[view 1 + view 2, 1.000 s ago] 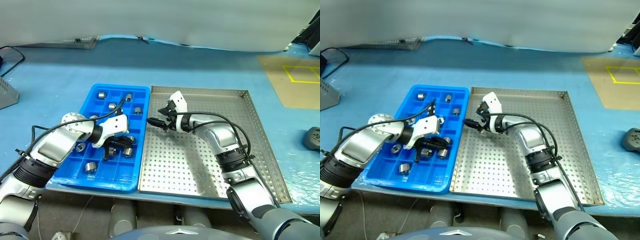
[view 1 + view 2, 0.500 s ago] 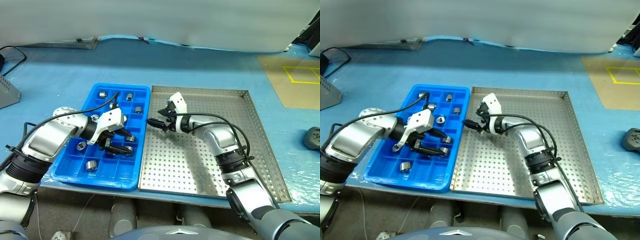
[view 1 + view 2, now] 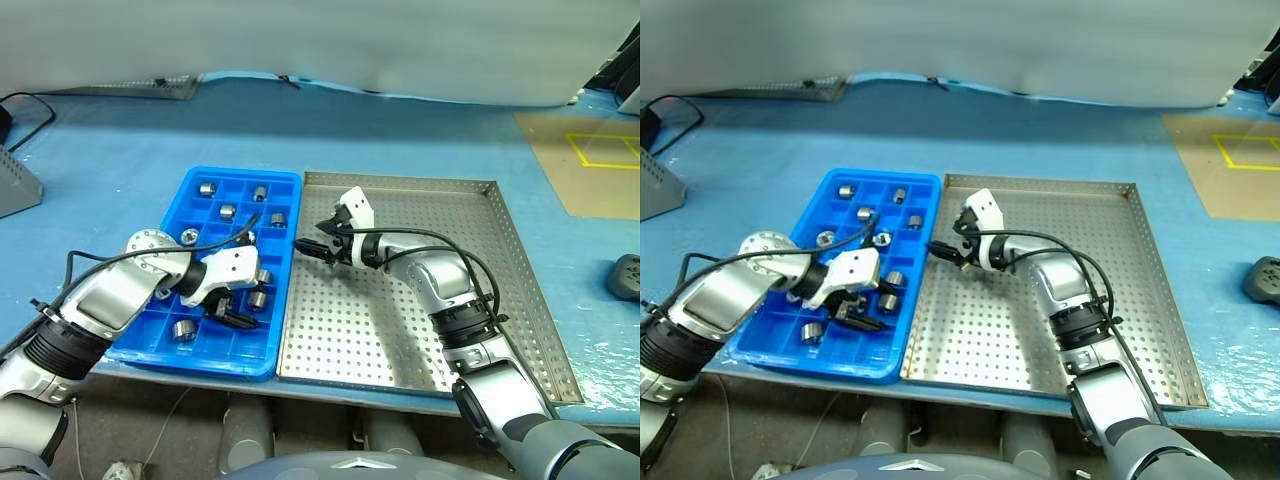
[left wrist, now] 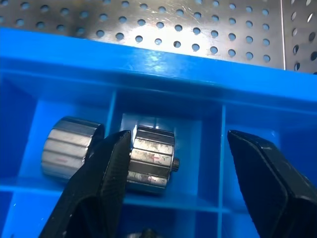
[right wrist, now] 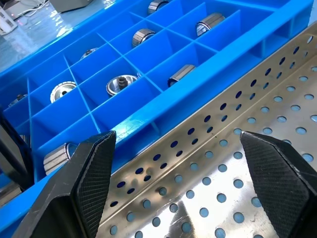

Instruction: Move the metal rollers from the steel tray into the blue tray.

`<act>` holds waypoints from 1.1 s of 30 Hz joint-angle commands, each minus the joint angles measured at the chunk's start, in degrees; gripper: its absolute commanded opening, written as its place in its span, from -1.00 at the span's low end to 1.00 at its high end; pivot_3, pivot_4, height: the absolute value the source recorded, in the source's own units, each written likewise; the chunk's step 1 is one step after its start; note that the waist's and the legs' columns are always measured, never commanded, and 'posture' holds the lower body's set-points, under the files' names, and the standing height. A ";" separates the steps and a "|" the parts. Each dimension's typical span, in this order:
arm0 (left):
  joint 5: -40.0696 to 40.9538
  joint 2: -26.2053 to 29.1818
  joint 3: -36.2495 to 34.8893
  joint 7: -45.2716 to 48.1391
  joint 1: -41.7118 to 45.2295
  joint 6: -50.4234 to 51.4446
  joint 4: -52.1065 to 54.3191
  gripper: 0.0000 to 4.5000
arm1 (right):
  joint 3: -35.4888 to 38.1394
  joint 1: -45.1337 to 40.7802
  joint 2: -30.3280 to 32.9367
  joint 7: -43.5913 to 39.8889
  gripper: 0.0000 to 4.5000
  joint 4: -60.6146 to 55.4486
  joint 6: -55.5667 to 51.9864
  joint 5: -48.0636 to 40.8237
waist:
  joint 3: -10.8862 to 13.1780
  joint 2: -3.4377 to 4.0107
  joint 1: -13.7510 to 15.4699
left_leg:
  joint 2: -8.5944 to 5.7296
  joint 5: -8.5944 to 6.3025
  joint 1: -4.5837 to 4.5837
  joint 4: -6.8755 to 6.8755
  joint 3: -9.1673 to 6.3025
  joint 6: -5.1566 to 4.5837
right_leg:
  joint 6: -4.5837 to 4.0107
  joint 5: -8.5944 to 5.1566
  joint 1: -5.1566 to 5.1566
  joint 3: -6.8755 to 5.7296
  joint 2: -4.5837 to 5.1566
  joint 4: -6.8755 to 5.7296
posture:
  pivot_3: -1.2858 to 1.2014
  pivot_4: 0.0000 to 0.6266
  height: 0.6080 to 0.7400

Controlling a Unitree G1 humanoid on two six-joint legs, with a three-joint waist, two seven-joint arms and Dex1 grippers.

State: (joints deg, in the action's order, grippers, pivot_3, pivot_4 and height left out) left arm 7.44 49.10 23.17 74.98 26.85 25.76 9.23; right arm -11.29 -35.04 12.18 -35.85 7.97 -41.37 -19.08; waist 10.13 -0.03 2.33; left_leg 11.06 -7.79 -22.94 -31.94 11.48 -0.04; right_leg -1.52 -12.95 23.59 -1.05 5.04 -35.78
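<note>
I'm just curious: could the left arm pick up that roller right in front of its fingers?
Probably yes. The left fingers stand open over the blue tray, the roller lies just beside one, and nothing covers it; only the compartment walls crowd it.

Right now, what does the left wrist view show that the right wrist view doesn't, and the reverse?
Left wrist: a close look at two rollers lying on their sides in adjoining compartments, one between the open left fingers. Right wrist: a long run of compartments, several holding a roller, beyond the open right fingers above perforated floor. Shared: the blue tray wall beside the steel tray.
</note>
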 commanded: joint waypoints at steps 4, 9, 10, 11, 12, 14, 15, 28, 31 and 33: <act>-5.31 -2.88 1.75 -3.51 1.39 -1.32 -4.34 0.18 | 1.24 0.10 -0.45 0.15 0.87 -3.33 0.65 -0.44 | 0.00 0.02 0.15 | 0.00 -0.02 0.44 0.02 -0.03 -0.02 | 0.29 -0.16 -0.42 0.00 0.01 0.00 | -0.08 -0.52 1.00; 0.84 -6.28 -2.87 -3.54 2.88 4.47 -2.95 -0.20 | 1.28 0.33 -0.48 0.11 0.87 -3.37 0.66 -0.37 | 0.02 0.07 0.31 | -0.15 -0.01 0.50 0.04 -0.03 0.00 | 0.38 -0.22 -0.47 0.08 0.13 0.05 | -0.08 -0.52 1.00; 1.44 -6.14 -3.43 -2.95 3.05 5.18 -2.67 -0.20 | 1.28 0.35 -0.52 0.11 0.87 -3.29 0.70 -0.30 | 0.03 0.05 0.26 | -0.20 -0.01 0.49 0.04 -0.02 0.01 | 0.39 -0.22 -0.45 0.15 0.15 0.09 | -0.08 -0.52 1.00; 1.74 -5.96 -3.93 -2.73 3.31 5.79 -2.74 -0.20 | 1.28 0.33 -0.57 0.09 0.87 -3.22 0.71 -0.25 | 0.05 0.02 0.17 | -0.23 0.00 0.47 0.03 -0.02 0.01 | 0.39 -0.22 -0.41 0.17 0.17 0.11 | -0.08 -0.52 1.00; 1.92 -5.76 -4.25 -2.57 3.56 6.23 -2.85 -0.20 | 1.28 0.32 -0.61 0.06 0.87 -3.17 0.71 -0.22 | 0.06 0.01 0.09 | -0.24 0.00 0.43 0.02 -0.02 0.02 | 0.39 -0.23 -0.36 0.18 0.18 0.17 | -0.08 -0.52 1.00; 2.33 -5.02 -4.67 -2.00 3.96 6.94 -2.91 -0.20 | 1.22 0.25 -0.69 0.00 0.87 -3.05 0.74 -0.19 | 0.06 0.01 0.00 | -0.24 0.00 0.31 0.02 -0.04 0.02 | 0.39 -0.23 -0.19 0.18 0.18 0.32 | -0.08 -0.52 1.00; 3.05 -4.66 -5.11 -1.50 4.10 7.69 -2.66 -0.20 | 1.16 0.22 -0.73 -0.04 0.87 -2.96 0.78 -0.17 | 0.06 0.00 -0.01 | -0.24 0.01 0.29 0.02 -0.04 0.03 | 0.39 -0.23 -0.15 0.19 0.17 0.33 | -0.08 -0.52 1.00; 14.16 -1.62 -13.93 0.64 5.67 15.31 -2.07 -0.20 | 0.58 0.20 -0.85 -0.72 0.87 -1.85 1.41 0.36 | 0.05 -0.03 -0.02 | 0.19 0.15 -0.29 0.11 -0.06 0.20 | -0.38 0.40 0.64 -0.03 -0.41 0.18 | -0.07 -0.52 1.00; 14.57 -1.02 -13.96 0.88 5.43 14.90 -2.05 -0.20 | 0.48 0.20 -0.94 -0.85 0.87 -1.70 1.49 0.52 | 0.05 -0.03 0.02 | 0.47 0.10 -0.32 0.24 -0.05 0.23 | -0.45 0.35 0.64 -0.06 -0.61 0.36 | -0.07 -0.52 1.00; 14.23 -0.42 -13.24 1.26 4.84 14.21 -1.74 -0.20 | 0.47 0.17 -1.02 -0.91 0.87 -1.77 1.41 0.58 | 0.05 -0.03 0.01 | 0.64 0.09 -0.31 0.26 -0.04 0.29 | -0.50 0.32 0.65 -0.08 -0.71 0.36 | -0.07 -0.52 1.00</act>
State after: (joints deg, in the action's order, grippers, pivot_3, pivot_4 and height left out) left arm 21.22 47.35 10.66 75.52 31.75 40.58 6.52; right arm -10.92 -34.69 11.52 -36.25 7.24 -40.69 -18.36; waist 10.18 -0.06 2.34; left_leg 11.74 -7.68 -23.23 -31.67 11.45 0.29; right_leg -2.04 -12.65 24.24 -1.13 4.30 -35.43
